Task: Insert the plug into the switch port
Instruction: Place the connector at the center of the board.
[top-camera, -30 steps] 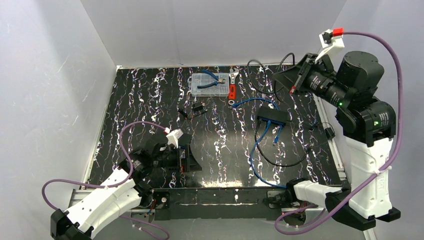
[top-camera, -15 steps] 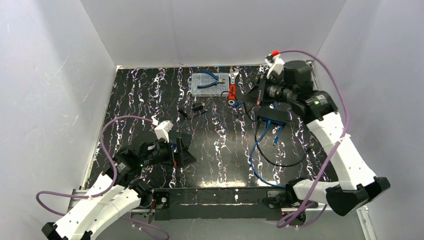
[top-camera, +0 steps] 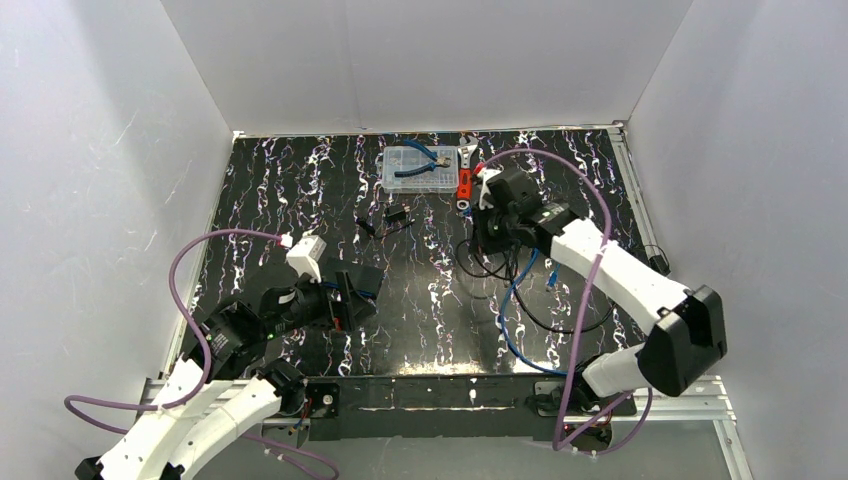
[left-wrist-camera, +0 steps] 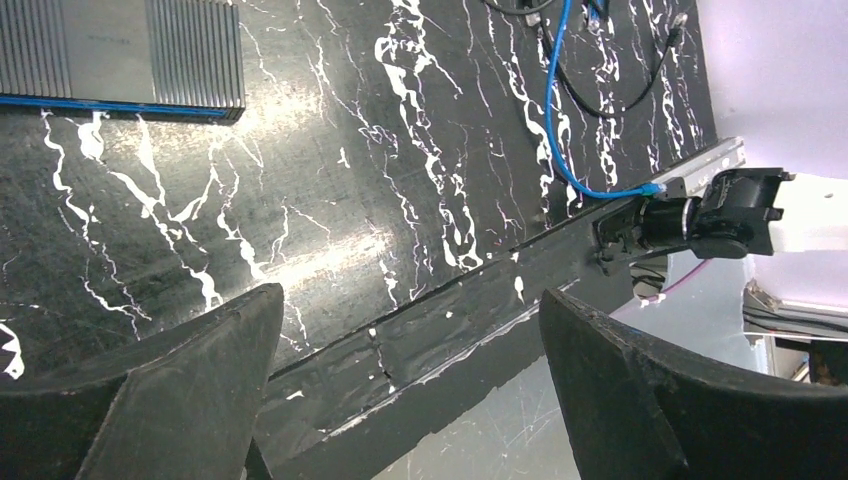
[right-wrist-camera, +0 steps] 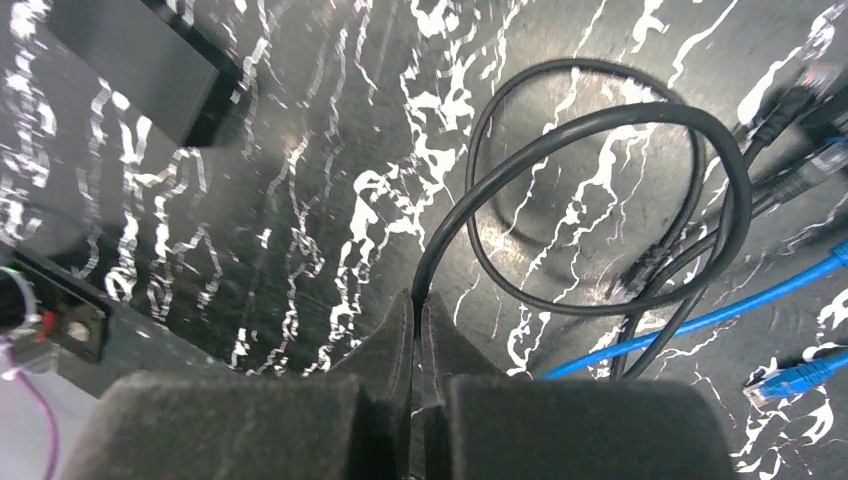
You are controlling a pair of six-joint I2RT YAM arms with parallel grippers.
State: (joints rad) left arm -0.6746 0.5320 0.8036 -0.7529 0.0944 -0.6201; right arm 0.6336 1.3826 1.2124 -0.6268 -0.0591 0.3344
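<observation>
Along the near edge runs the mounting rail (top-camera: 430,390). From its left end the left arm folds up and reaches right with the wrist rolled. The left gripper (left-wrist-camera: 408,300) hangs over the near-left part of the table (top-camera: 300,200), fingers spread wide with nothing between them. A blue cable (left-wrist-camera: 551,100) runs from the rail toward the far side, and a loose blue plug (right-wrist-camera: 790,385) lies just right of the right gripper (right-wrist-camera: 415,300). That gripper points down at the middle-right of the table with its pads pressed together. The black cable (right-wrist-camera: 640,106) coils in two loops just ahead of it and meets the seam of the tips, but I cannot tell whether it is nipped there. What looks like its black plug (right-wrist-camera: 640,272) rests by the right side of the loops, too dim to be sure. The right arm rises from the near-right corner, bends at the elbow by the right edge and sweeps its forearm (top-camera: 620,275) far and left, covering the switch from above. The left wrist view shows another thing, a flat ribbed-topped box cut off by the corner. A matte dark slab (right-wrist-camera: 120,60) is cropped in the right wrist view, and I cannot tell what it is. Farther off lie small black parts (top-camera: 400,214), a red-handled wrench (top-camera: 464,182) and, left of it, a clear parts box (top-camera: 417,155) with blue pliers (top-camera: 422,168) on it.
</observation>
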